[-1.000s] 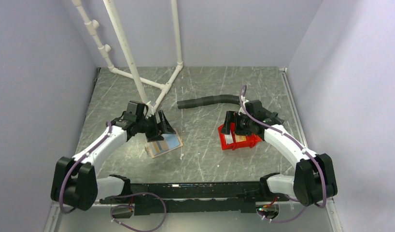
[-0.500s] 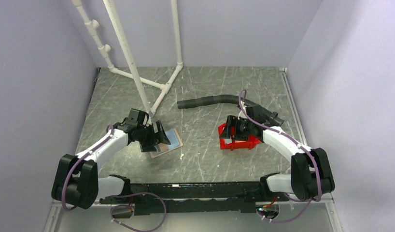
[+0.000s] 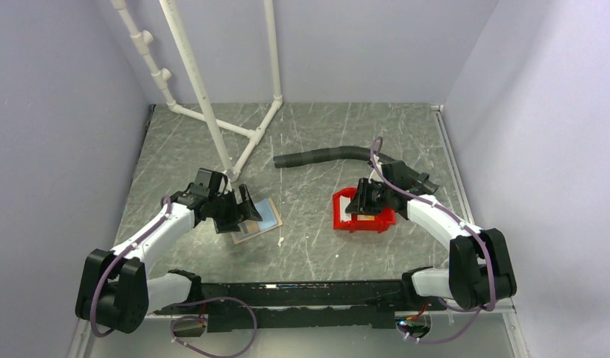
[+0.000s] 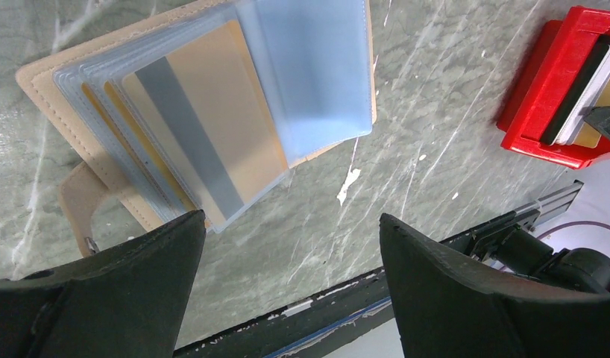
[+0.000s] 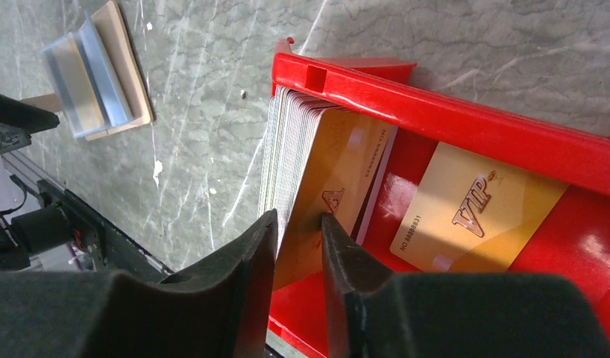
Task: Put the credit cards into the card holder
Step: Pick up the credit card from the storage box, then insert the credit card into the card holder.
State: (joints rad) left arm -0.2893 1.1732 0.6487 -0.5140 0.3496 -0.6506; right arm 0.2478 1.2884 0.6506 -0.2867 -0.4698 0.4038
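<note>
Card holder [image 4: 212, 97] lies open on the worktop [image 3: 309, 149], toward 8 o'clock from its centre, its clear sleeves fanned, with a striped gold card [image 4: 212, 127] in one. Left end effector [image 4: 291, 231] hangs over it, released, fingers spread wide. Toward 4 o'clock sits the red bin [image 5: 451, 119], the credit cards [image 5: 283, 149] stacked on edge inside. Right end effector [image 5: 296, 227] is closing on the tan card [image 5: 339, 164] at the stack's front. A VIP card [image 5: 473, 216] lies flat on the bin floor.
</note>
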